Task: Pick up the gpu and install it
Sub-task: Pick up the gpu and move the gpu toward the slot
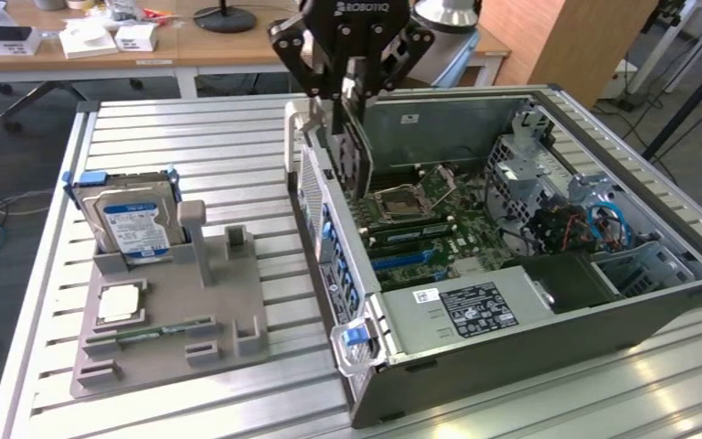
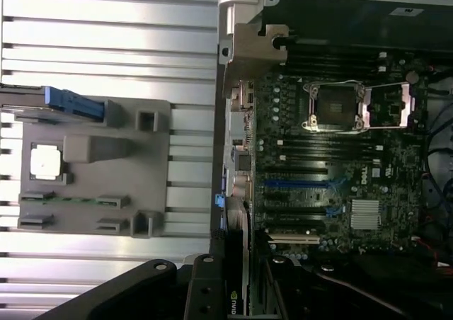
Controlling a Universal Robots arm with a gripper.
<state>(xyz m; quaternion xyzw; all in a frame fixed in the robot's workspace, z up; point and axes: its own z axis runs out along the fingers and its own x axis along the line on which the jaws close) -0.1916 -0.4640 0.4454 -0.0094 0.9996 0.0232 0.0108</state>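
Alu table (image 1: pixel 205 128): tool (image 1: pixel 354 90) holds gpu (image 1: pixel 354 151) over case (image 1: pixel 547 347).

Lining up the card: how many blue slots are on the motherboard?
2: a long slot next to the memory slots, and a short slot beside the silver heatsink. The card may hide others.

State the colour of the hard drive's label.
Blue and white label, best seen in the exterior view.

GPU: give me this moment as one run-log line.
gripper: shut on gpu | gpu: upright, over open computer case beside rear wall | seated: no
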